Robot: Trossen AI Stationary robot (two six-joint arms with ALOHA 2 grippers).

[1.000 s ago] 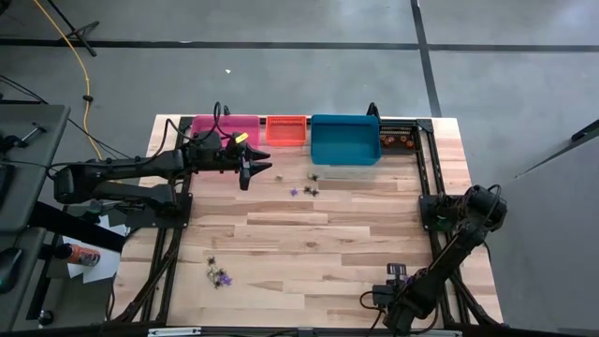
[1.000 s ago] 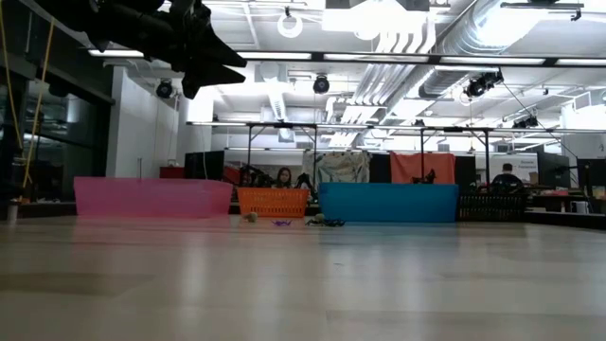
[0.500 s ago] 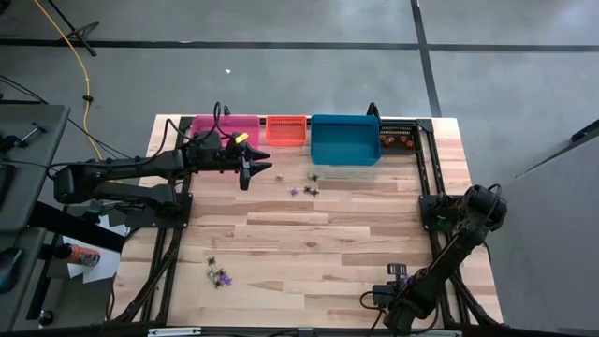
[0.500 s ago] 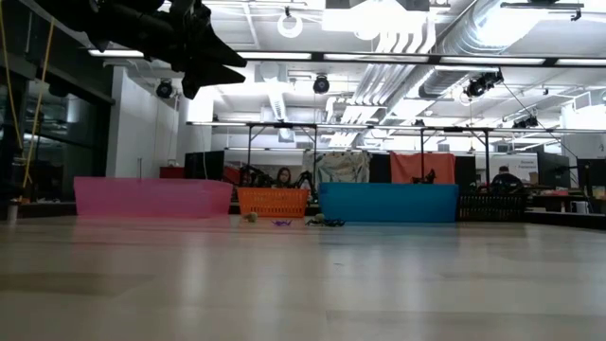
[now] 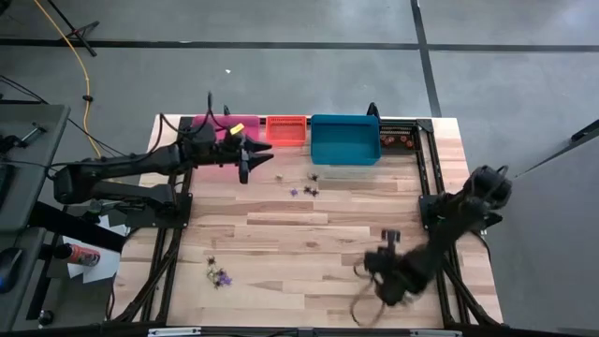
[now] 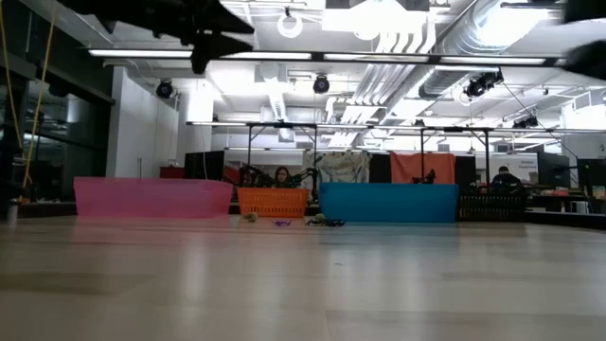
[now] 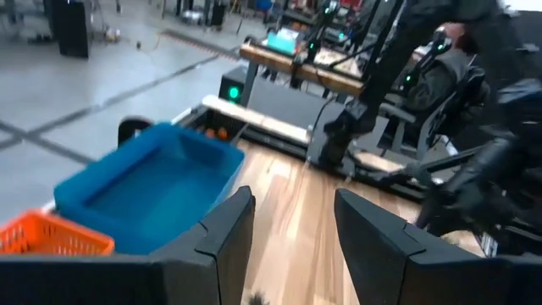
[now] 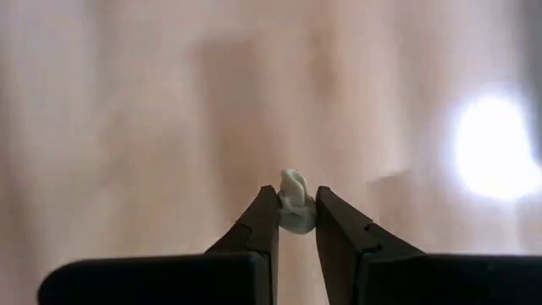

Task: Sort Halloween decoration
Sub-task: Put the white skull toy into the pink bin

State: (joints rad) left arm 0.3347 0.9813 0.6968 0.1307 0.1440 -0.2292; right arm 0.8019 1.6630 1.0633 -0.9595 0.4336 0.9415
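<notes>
The right gripper [image 8: 295,222] near the table's front edge is clamped on a tiny pale whitish trinket [image 8: 295,203], while small purple and black trinkets [image 5: 304,189] lie scattered farther back, before the blue bin [image 5: 344,139], and the left gripper [image 7: 292,246] hovers by the pink bin with fingers apart.

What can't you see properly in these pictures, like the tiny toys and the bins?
- Trinkets near the blue bin, high view: too small to tell their shapes.
- Pink bin, high view: partly covered by the left gripper.
- Right gripper: blurred in the high view; its wrist view shows a pale trinket between the fingers, shape unclear.
- Bins' contents, low view: hidden by their walls.
</notes>
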